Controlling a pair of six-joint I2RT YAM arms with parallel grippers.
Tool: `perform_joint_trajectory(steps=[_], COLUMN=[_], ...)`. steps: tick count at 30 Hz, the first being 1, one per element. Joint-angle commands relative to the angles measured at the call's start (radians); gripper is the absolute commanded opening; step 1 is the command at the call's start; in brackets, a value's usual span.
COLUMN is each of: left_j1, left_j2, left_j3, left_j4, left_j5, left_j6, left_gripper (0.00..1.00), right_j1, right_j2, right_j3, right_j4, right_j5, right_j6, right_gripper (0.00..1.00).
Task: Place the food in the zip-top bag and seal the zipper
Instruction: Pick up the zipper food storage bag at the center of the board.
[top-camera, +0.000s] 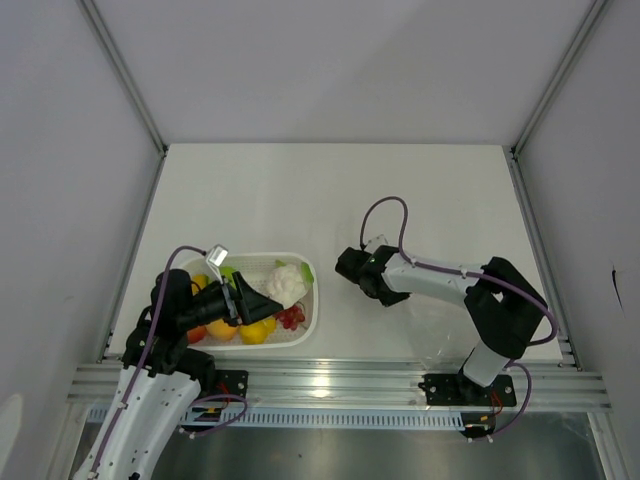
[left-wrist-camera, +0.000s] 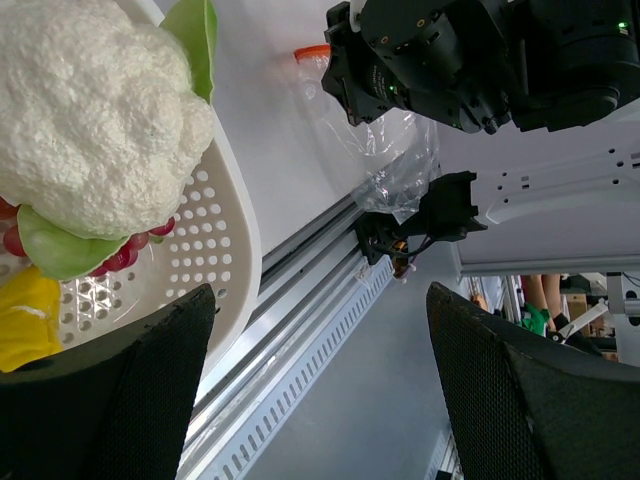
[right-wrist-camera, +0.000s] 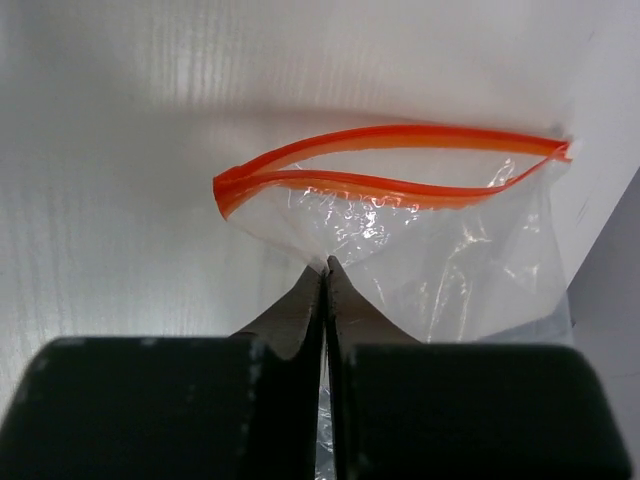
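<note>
I find the right gripper clamped tight, pinching the clear film of the zip-top bag just below the zipper, whose two orange strips bow apart. The bag lies on the near right of the table. My left gripper stands wide, holding nothing, over the white basket at near left. The food sits in the basket, the cauliflower lump among it.

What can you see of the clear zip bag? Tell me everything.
The bag is clear, crinkled plastic, lying on the white table. Its orange-red zipper strip is unsealed: the two halves bow apart, joined at both ends, so the mouth gapes. It looks empty. The right gripper is shut on the plastic below the mouth.
</note>
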Motion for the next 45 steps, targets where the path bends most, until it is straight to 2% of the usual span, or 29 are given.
perform_joint_trajectory(steps=[1,8,10,14,16,19,23,28,36,45], left_j1=[-0.006,-0.006,-0.006,-0.006,-0.006,-0.006,-0.006,-0.026,-0.153,-0.236], left_j2=[-0.008,0.006,0.035,0.101,0.133,0.156,0.187,0.253,0.397,0.428], left_j3=[0.032,0.074,0.083,0.108,0.105,0.091,0.081,0.101,0.16,0.134], left_j4=[-0.011,-0.074,-0.083,-0.101,-0.088,-0.039,0.006,0.056,0.081,0.13], left_j5=[-0.006,-0.066,-0.067,-0.061,-0.052,-0.012,-0.018,-0.006,-0.035,-0.087], left_j6=[0.007,0.027,0.027,0.011,-0.019,-0.09,-0.189,-0.291,-0.354,-0.42], left_gripper=[0.88,0.87,0.87,0.79,0.79,0.8,0.82,0.82,0.83,0.79], right_j1=[0.015,0.093,0.123,0.205,0.225,0.225,0.24,0.323,0.418,0.499], right_j2=[-0.03,-0.169,-0.267,-0.489,-0.612,-0.704,-0.728,-0.706,-0.649,-0.628], right_j3=[0.041,0.062,0.047,-0.077,-0.114,-0.149,-0.151,-0.133,-0.068,-0.03], right_j4=[0.09,0.298,0.396,0.562,0.614,0.621,0.621,0.639,0.614,0.607], right_j5=[0.053,0.033,-0.021,-0.177,-0.277,-0.383,-0.49,-0.512,-0.446,-0.369], right_j6=[-0.084,-0.293,-0.348,-0.506,-0.52,-0.523,-0.511,-0.519,-0.561,-0.588], right_gripper=[0.0,0.0,0.0,0.0,0.0,0.0,0.0,0.0,0.0,0.0])
